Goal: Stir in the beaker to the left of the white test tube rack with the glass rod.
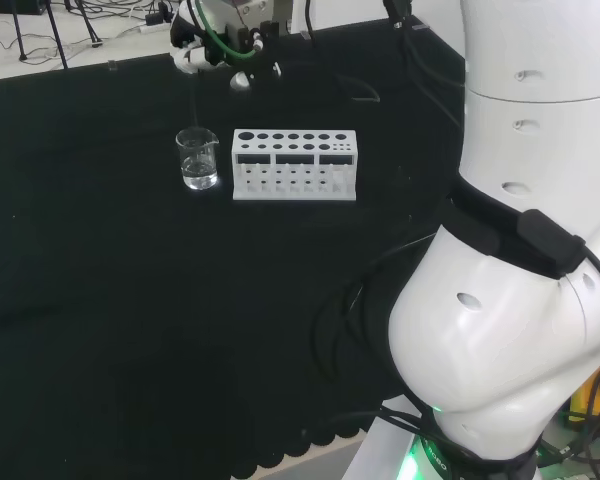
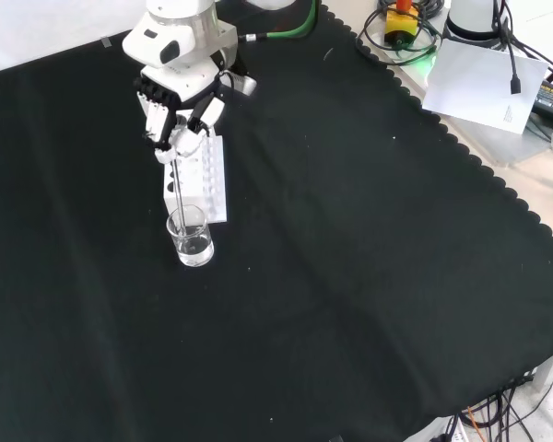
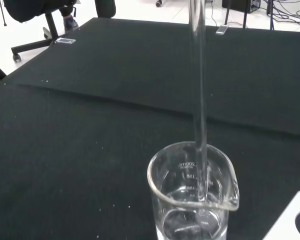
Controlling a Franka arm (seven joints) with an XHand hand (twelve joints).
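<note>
Glass rod held upright over the beaker, tip inside it.

Head view, left to right: beaker (image 1: pixel 198 159), then white test tube rack (image 1: pixel 295 165) just beside it on the counter (image 1: pixel 100 300). The hand (image 2: pixel 180 101), fingers curled round the glass rod (image 3: pixel 200 125), sits directly above; the rod's long axis runs vertically down into the beaker.

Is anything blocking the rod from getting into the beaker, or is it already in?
Nothing visible blocks it. The glass rod, held by the hand, already reaches down inside the beaker, beside the white rack.
</note>
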